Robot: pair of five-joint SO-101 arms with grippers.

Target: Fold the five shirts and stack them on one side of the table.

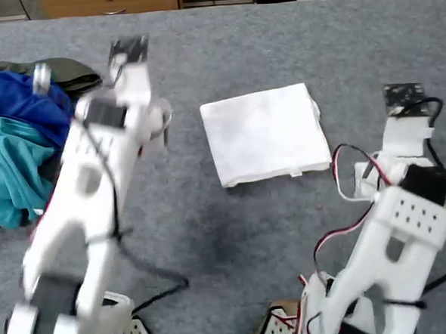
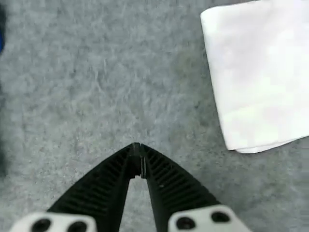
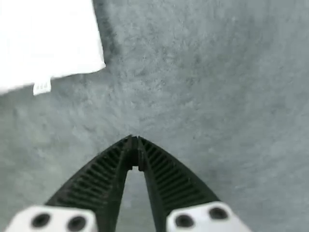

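- The white folded rectangular cotton shirt (image 1: 266, 134) lies flat near the middle of the grey felt-covered table (image 1: 212, 236), between the two arms.
- A heap of loose, unfolded shirts (image 1: 14, 149) in royal blue, teal and dark olive sits at the table's left edge, just beside the left arm.
- The left gripper (image 2: 136, 157) is clenched, black tips touching, grasping nothing, over bare felt near the white shirt's folded edge.
- The right gripper (image 3: 134, 150) is likewise clenched and empty, over bare felt near the shirt's corner with its small sewn tag (image 3: 42, 87).
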